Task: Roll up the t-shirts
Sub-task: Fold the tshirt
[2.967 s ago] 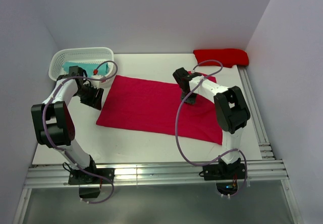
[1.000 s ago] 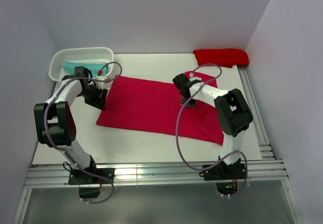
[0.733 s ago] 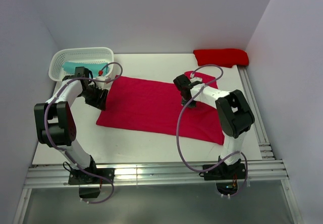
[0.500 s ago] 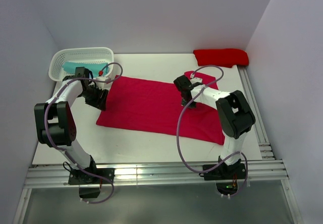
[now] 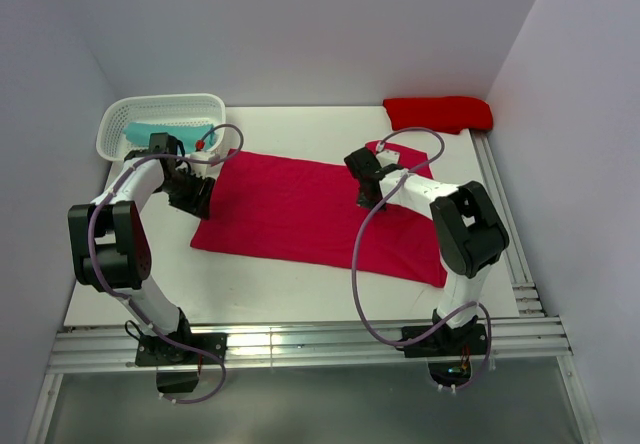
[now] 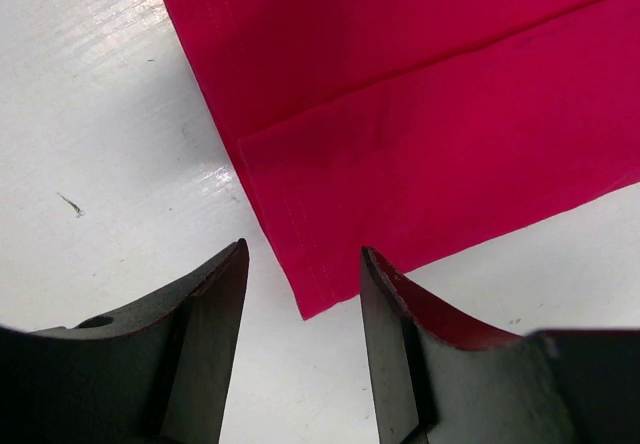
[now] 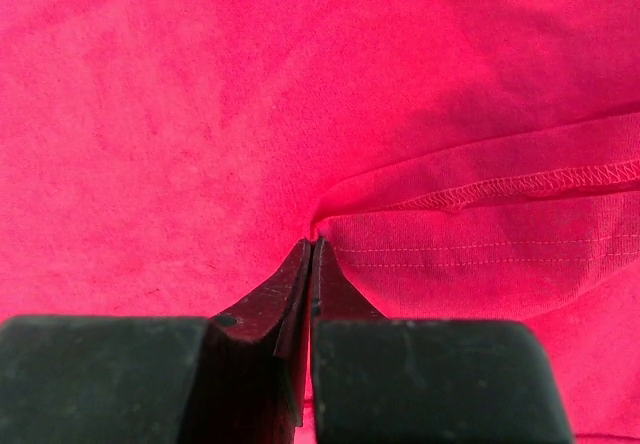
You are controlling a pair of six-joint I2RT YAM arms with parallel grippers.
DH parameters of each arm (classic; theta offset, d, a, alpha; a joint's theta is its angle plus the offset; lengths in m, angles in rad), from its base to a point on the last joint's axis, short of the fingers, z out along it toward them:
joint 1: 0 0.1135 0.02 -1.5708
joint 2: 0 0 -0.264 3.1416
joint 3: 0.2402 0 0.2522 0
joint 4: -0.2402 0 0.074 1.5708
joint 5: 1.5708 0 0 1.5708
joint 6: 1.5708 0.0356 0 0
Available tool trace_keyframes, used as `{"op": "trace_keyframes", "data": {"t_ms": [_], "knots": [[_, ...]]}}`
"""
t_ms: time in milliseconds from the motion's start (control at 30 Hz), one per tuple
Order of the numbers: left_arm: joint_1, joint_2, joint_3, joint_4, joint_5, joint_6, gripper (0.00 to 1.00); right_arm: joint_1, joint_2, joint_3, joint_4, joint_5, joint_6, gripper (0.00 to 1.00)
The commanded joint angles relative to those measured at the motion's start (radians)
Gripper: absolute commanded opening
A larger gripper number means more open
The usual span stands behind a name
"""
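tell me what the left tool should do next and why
Probably lower the left tool and close it on the corner of the crimson t-shirt. Its jaws stand open, straddling that hemmed corner above the white table, with nothing gripped there yet. The right tool is shut against the cloth.

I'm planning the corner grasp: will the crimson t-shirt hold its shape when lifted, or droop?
Likely floppy: the crimson t-shirt lies flat in thin folded layers, so a lifted corner should drape. Probably light, being thin cloth. Pushed, it may bunch rather than slide; it creases beside the right pincer.
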Motion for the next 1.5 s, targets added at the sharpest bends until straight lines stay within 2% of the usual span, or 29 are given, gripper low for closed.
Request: {"op": "trace_keyframes", "data": {"t_ms": [0, 267, 500, 667, 700, 833, 933, 1100, 1200, 1467], "knots": [[-0.005, -0.002, 0.000, 0.011, 0.003, -0.004, 0.54, 0.007, -0.032, -0.005, 0.041, 0.017, -0.006, 0.01], [-0.007, -0.002, -0.008, 0.014, 0.002, -0.004, 0.54, 0.010, -0.069, -0.072, 0.117, 0.017, 0.000, 0.01], [-0.008, 0.004, -0.009, 0.032, 0.002, -0.012, 0.55, 0.013, -0.070, -0.089, 0.150, 0.008, -0.009, 0.18], [-0.013, 0.010, 0.024, 0.052, 0.039, -0.018, 0.57, 0.012, -0.076, -0.079, 0.183, -0.003, -0.019, 0.22], [-0.017, 0.012, 0.046, 0.061, 0.037, -0.023, 0.57, 0.013, -0.075, -0.074, 0.181, -0.006, -0.023, 0.24], [-0.053, 0.025, 0.113, 0.112, 0.011, -0.027, 0.59, 0.012, -0.093, -0.066, 0.199, -0.027, -0.022, 0.54], [-0.100, 0.045, 0.170, 0.173, -0.010, -0.024, 0.61, 0.009, -0.115, -0.057, 0.203, -0.047, -0.016, 0.66], [-0.157, 0.145, 0.294, 0.296, -0.056, 0.014, 0.63, -0.020, -0.132, 0.015, 0.150, -0.055, 0.000, 0.68], [-0.185, 0.258, 0.415, 0.308, -0.090, 0.049, 0.63, -0.049, -0.136, 0.044, 0.118, -0.062, 0.001, 0.68], [-0.222, 0.567, 0.733, 0.270, -0.165, 0.126, 0.64, -0.172, -0.199, -0.023, 0.192, -0.155, -0.005, 0.68]]}}
